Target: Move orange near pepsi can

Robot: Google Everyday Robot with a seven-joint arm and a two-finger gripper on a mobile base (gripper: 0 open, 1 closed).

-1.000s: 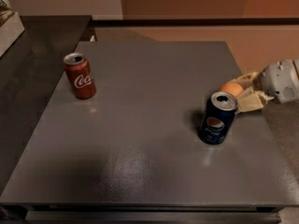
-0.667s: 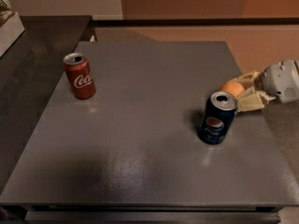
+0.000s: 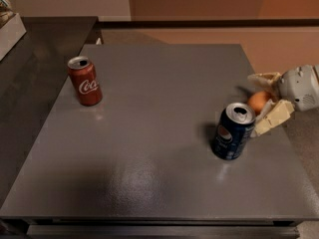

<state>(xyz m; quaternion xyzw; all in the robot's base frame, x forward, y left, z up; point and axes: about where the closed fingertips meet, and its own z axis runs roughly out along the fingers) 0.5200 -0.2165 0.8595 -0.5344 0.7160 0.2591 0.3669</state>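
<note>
The orange (image 3: pixel 258 102) rests on the grey table (image 3: pixel 159 133) near its right edge, just behind and to the right of the pepsi can (image 3: pixel 232 131). The can stands upright, dark blue with an open silver top. My gripper (image 3: pixel 259 102) reaches in from the right. Its two pale fingers straddle the orange, one behind it (image 3: pixel 264 78) and one in front (image 3: pixel 272 117). The fingers stand spread, with a small gap showing between the rear finger and the fruit. The front finger lies close to the can's right side.
A red Coca-Cola can (image 3: pixel 85 81) stands upright at the table's back left. A dark counter (image 3: pixel 35 59) runs along the left side, with a white box (image 3: pixel 9 26) on it. The table's right edge lies just beneath the gripper.
</note>
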